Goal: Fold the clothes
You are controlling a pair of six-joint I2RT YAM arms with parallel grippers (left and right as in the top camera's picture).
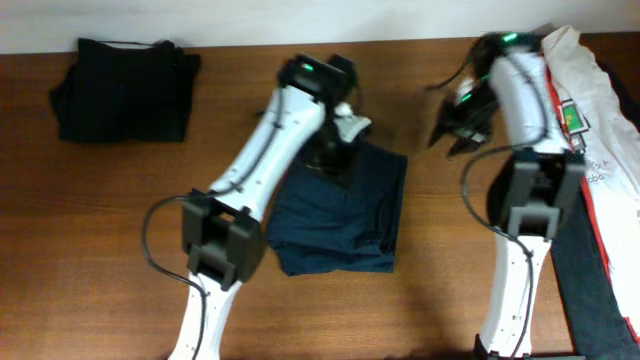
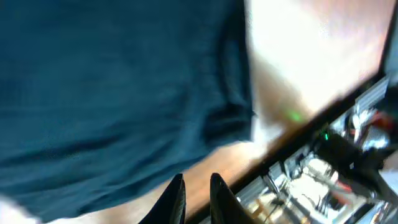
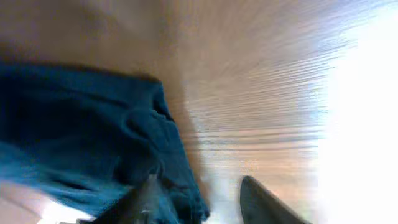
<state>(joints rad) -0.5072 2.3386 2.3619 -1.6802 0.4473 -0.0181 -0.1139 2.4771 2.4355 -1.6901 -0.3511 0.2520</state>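
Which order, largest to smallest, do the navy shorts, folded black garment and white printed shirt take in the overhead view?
1. navy shorts, narrowly
2. folded black garment
Unranked: white printed shirt, cut off by the frame edge

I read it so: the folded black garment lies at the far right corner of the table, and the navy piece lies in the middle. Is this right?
Not quite. The overhead view shows the folded black garment at the far left corner of the table, not the right. The navy piece does lie in the middle.
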